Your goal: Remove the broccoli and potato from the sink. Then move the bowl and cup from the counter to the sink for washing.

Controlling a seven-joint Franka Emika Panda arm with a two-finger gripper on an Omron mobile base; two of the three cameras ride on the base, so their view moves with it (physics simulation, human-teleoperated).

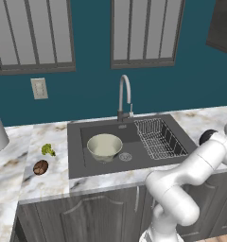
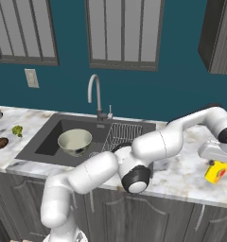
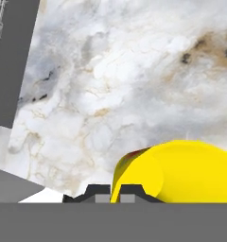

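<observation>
Two vegetables, the yellow-green broccoli (image 1: 48, 150) and mottled brown potato (image 1: 40, 167), sit near your surface's (image 1: 44, 182) left front edge. You see the cream bowl (image 1: 104, 146) in the sink (image 1: 77, 163). Your gripper (image 3: 115, 192) is clamped on the yellow cup's (image 2: 216, 171) rim, right of the sink, with bare marble around.

Under me the desk (image 3: 110, 85) looks like polished white marble with grey and brown veins. My cup (image 3: 191, 170) is smooth, glossy yellow, like plastic. The sink (image 1: 77, 160) is matt dark grey; its faucet (image 1: 125, 94) is shiny chrome and the rack (image 1: 159, 137) is thin metal wire. The bowl (image 1: 104, 145) looks glazed, the potato (image 1: 40, 167) mottled and dull, the broccoli (image 1: 48, 150) bumpy.
</observation>
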